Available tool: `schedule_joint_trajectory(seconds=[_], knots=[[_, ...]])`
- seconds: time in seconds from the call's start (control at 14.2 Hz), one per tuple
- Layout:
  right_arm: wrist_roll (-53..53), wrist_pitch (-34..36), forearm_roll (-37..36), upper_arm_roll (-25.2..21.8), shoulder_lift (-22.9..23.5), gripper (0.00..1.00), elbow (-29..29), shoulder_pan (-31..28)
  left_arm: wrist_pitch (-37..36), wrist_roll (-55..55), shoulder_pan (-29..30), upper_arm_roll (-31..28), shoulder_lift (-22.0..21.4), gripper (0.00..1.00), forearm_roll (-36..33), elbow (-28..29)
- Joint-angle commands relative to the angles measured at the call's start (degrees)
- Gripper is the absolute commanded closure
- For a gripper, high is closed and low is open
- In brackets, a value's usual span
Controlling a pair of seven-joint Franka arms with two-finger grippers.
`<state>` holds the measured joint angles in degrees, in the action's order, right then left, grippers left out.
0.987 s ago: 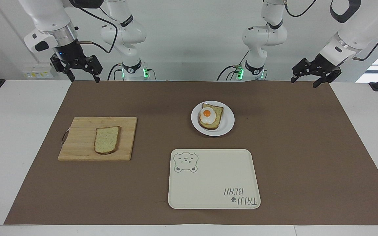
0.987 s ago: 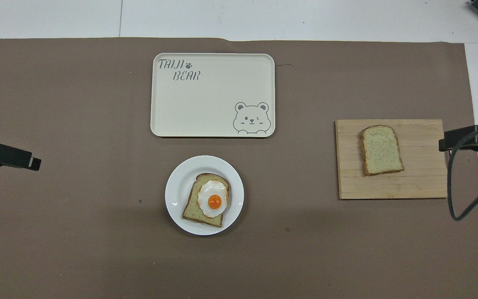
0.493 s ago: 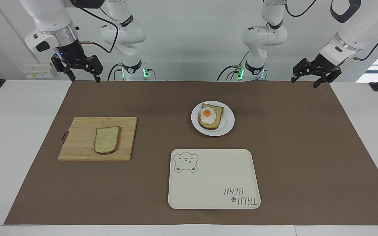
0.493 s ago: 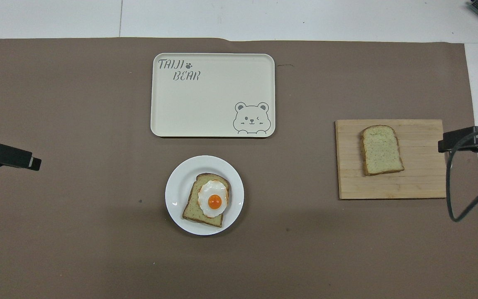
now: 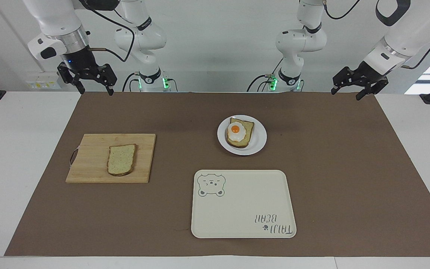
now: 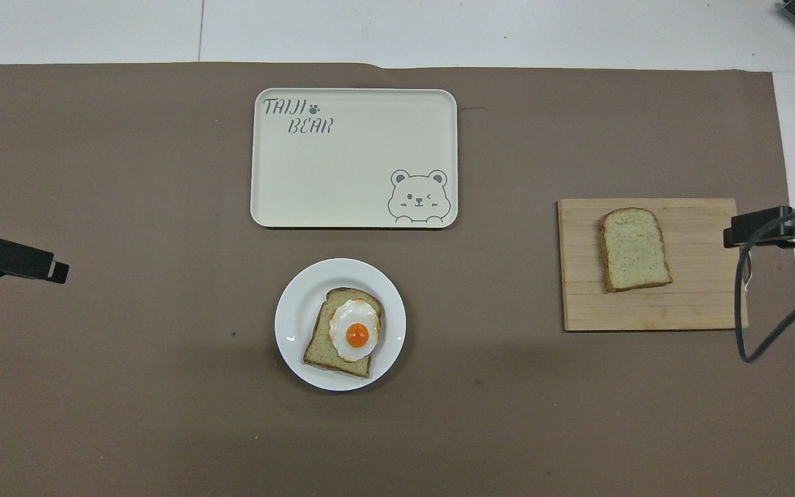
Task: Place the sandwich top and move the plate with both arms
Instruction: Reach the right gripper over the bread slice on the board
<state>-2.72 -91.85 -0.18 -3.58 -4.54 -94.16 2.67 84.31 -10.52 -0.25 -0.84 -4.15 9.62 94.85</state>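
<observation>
Nothing done yet: plain speckled tan bread slice, the sandwich top (image 5: pixel 121 160), lies on the wooden cutting board (image 5: pixel 88 164).
Small round white plate (image 5: pixel 258 142) carries egg-topped bread (image 5: pixel 239 132), off the cream bear tray (image 5: pixel 243 220); right gripper (image 5: pixel 93 89) and left gripper (image 5: pixel 346 94) hang spread, empty.

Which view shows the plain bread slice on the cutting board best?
The overhead view: the plain bread slice is seen almost square-on, with its whole outline, crust and speckles, lying flat on the cutting board. The facing view shows the same slice foreshortened at a slant, though nothing covers it.
</observation>
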Motion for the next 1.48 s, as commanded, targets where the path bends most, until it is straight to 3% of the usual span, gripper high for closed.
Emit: schedule_joint_trajectory(seconds=[0.0, 0.14, 0.78, 0.92, 1.41], knots=[[5.2, -5.3, -1.1, 0.2, 0.2, 0.00, -3.6, -0.6, 0.9, 0.7, 0.4, 0.4, -1.8, 0.00, -1.1, 2.1], [6.1, -8.2, -0.9, 0.1, 1.1, 0.00, -5.7, -0.9, 0.9, 0.7, 0.3, 0.4, -1.8, 0.00, -1.1, 2.1], [18.4, -23.8, 7.0, 0.2, 14.0, 0.00, -8.0, -4.4, 0.9, 0.8, 0.3, 0.5, -2.0, 0.00, -1.1, 2.4], [20.6, -28.7, 7.7, 0.2, 14.6, 0.00, -11.4, -4.6, 0.9, 0.8, 0.3, 0.5, -2.0, 0.00, -1.1, 2.4], [34.2, -35.7, 14.8, 0.2, 19.8, 0.00, -15.9, -9.3, 0.9, 0.7, 0.3, 0.5, -2.0, 0.00, -1.1, 2.5]])
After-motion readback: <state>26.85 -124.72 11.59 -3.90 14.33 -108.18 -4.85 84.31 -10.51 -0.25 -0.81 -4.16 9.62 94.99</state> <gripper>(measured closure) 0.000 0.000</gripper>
